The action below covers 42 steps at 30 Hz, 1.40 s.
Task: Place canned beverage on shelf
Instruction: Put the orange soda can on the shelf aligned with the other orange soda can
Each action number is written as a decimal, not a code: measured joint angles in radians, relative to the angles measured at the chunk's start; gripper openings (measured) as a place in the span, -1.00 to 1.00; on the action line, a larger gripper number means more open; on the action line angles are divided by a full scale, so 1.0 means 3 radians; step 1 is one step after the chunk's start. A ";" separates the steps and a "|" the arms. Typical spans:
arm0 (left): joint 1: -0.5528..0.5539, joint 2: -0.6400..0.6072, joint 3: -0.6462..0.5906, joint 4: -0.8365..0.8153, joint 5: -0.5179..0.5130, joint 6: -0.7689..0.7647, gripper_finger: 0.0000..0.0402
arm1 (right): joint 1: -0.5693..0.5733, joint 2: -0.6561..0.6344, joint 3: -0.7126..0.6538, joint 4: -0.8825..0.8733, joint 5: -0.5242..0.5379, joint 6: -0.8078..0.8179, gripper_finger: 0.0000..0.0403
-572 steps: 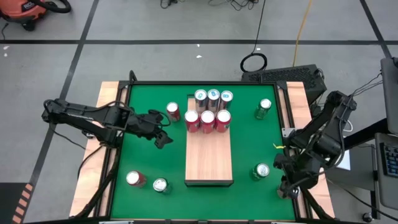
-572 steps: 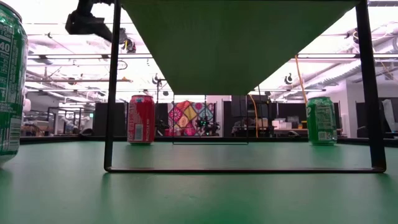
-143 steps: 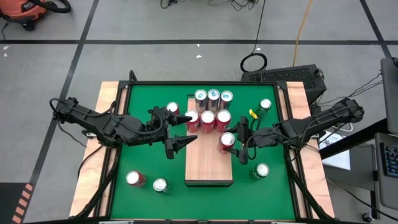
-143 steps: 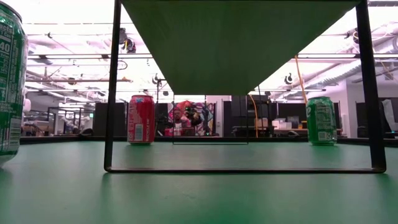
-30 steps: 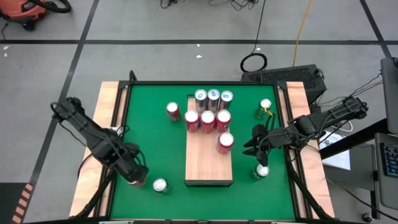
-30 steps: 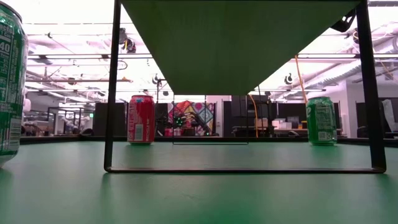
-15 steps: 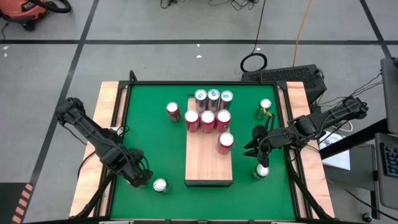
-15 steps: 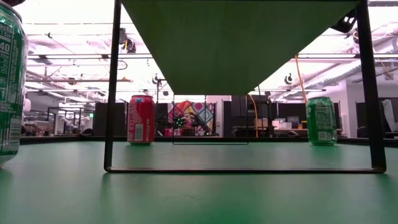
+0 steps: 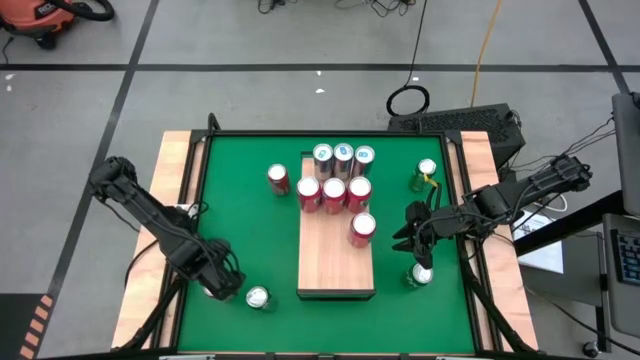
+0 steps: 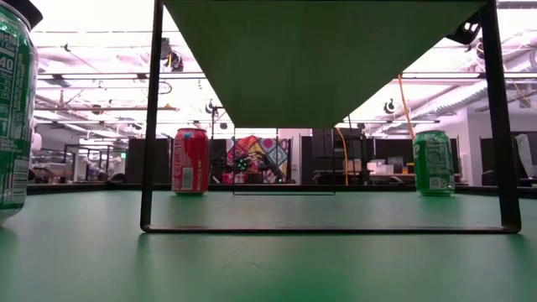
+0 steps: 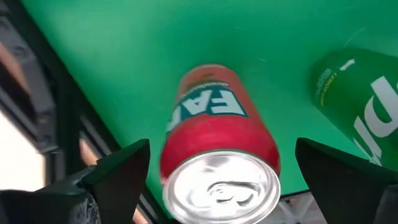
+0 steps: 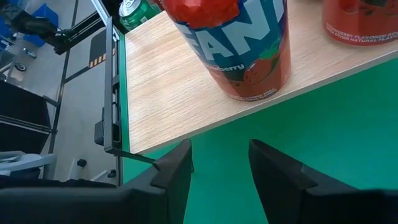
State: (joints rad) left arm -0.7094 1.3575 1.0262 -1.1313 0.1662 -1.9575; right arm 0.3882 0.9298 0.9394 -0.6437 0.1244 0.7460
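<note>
Seven cans stand on the shelf [image 9: 336,240] in the high view: three silver-topped at its far end, three red ones just in front of those, and one red can [image 9: 362,228] alone near the shelf's right edge, about midway along. Left of the shelf's far end, a red can [image 9: 278,179] on the green desk [image 9: 240,230]. Right of the shelf, two green cans [image 9: 425,174], one far, one near [image 9: 420,275]. Left pincer [image 9: 217,287] sits off the shelf's near left corner, over a red can that it hides; a green can [image 9: 258,297] lies just beside it. Right pincer [image 9: 408,232] hangs just right of the shelf, apart from the lone red can.

Low view: shelf underside overhead, black frame legs, a red can [image 10: 190,161] and green can [image 10: 434,163] beyond, another green can [image 10: 15,109] at the edge.

Left wrist view: fingers [image 11: 118,171] spread wide, released, on either side of a red can [image 11: 217,149]; no contact visible.

Right wrist view: fingers [image 12: 171,168] part-way apart, grasping nothing, pointed at the lone red can [image 12: 242,43] on the shelf [image 12: 180,81].
</note>
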 joint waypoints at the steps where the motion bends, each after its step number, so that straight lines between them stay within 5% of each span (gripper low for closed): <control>1: 0.0000 0.0000 -0.0037 0.0074 0.0018 0.0000 0.94 | 0.0000 0.0000 0.0000 -0.0001 0.0001 0.0002 -0.25; 6: -0.0006 0.0000 -0.0116 0.0174 0.0068 -0.0044 0.86 | 0.0000 0.0000 0.0000 0.0000 0.0002 0.0032 -0.25; 16: -0.0015 -0.0001 -0.0124 0.0219 0.0221 0.0034 0.35 | 0.0000 0.0000 0.0000 0.0389 -0.0116 0.0130 -0.25; 21: -0.0002 0.0003 -0.0017 0.0263 0.0232 0.0196 0.34 | 0.0001 -0.0039 0.0000 0.0665 -0.0174 0.0279 -0.25; 33: 0.0278 -0.0010 0.1313 -0.0646 -0.0169 0.1291 0.34 | 0.0075 -0.0101 0.0060 0.2098 -0.0157 0.0209 -0.25; 42: 0.0665 -0.0019 0.2230 -0.1464 -0.0623 0.2201 0.34 | 0.0060 0.0513 0.1240 0.1232 0.0030 -0.0500 -0.25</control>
State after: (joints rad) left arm -0.5099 1.3519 1.6953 -1.5704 -0.0207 -1.2974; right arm 0.4061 1.0839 1.3114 -0.2743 0.1333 0.5958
